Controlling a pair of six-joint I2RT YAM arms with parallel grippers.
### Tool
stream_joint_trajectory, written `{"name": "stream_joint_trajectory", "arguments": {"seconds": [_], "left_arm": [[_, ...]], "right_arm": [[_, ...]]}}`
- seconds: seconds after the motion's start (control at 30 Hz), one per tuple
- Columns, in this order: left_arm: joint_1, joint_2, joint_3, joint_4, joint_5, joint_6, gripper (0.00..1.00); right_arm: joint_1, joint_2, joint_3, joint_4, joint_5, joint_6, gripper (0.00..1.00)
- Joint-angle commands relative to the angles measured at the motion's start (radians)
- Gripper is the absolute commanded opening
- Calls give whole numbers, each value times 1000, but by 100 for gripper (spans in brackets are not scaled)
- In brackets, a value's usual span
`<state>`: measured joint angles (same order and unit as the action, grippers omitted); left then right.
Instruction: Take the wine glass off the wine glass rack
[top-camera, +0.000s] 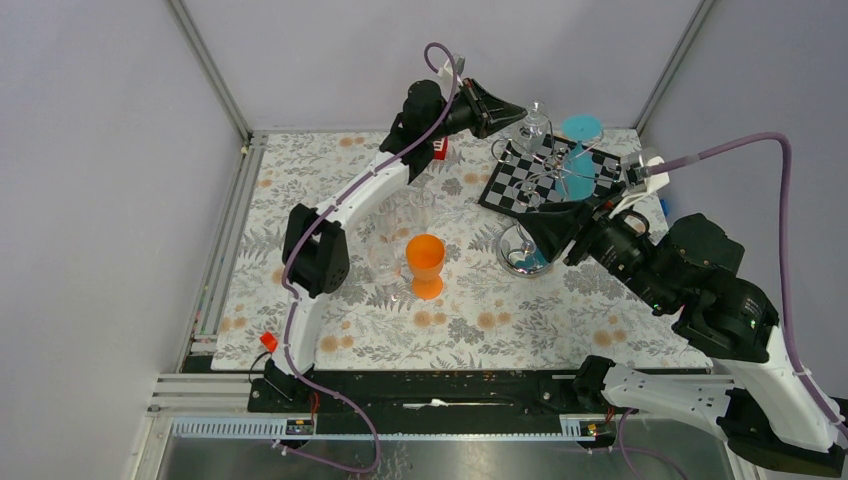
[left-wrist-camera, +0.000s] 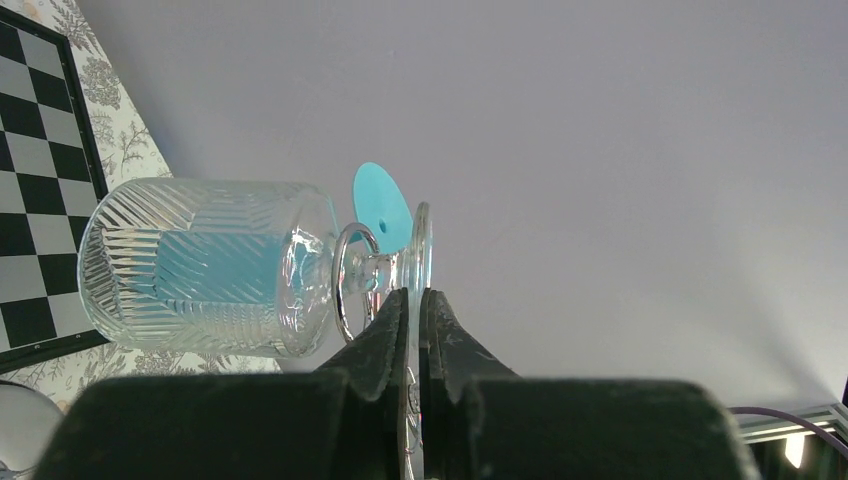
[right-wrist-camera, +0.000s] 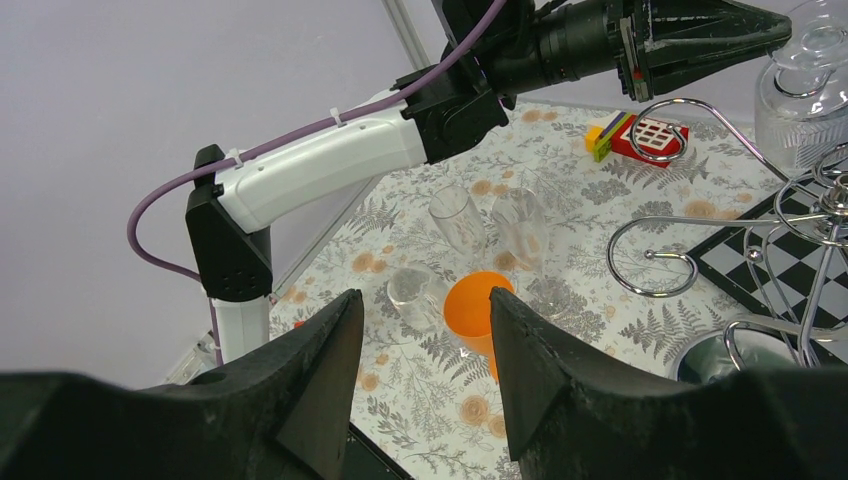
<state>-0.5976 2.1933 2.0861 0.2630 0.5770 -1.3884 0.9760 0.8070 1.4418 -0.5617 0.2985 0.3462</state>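
The clear ribbed wine glass (top-camera: 532, 128) hangs upside down at the back of the chrome wine glass rack (top-camera: 556, 176). My left gripper (top-camera: 516, 114) is shut on the rim of its foot. In the left wrist view the glass (left-wrist-camera: 210, 265) lies sideways, its thin foot (left-wrist-camera: 423, 240) pinched between the closed fingers of the gripper (left-wrist-camera: 415, 295). A chrome loop (left-wrist-camera: 340, 280) sits at the stem. My right gripper (top-camera: 543, 222) is open and empty in front of the rack; in its own view it (right-wrist-camera: 425, 295) hovers above the mat, beside the rack's curled arms (right-wrist-camera: 830, 205).
A teal glass (top-camera: 580, 135) hangs on the rack over a checkered board (top-camera: 520, 185). An orange cup (top-camera: 426, 262) and clear glasses (top-camera: 385, 255) stand mid-mat. A red block (top-camera: 440, 150) lies at the back. The rack's ring base (top-camera: 520, 250) is under the right gripper.
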Motion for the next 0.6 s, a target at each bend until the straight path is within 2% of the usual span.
{"name": "stream_joint_trajectory", "arguments": {"seconds": [0.0, 0.17, 0.57], "left_arm": [[-8, -15, 90, 143, 18, -25, 0], [-7, -20, 91, 98, 19, -6, 0], [-12, 34, 151, 115, 51, -28, 0]], "right_arm": [[-2, -9, -6, 52, 30, 8, 56], [-2, -8, -9, 55, 30, 8, 56], [-2, -10, -10, 55, 30, 8, 56]]}}
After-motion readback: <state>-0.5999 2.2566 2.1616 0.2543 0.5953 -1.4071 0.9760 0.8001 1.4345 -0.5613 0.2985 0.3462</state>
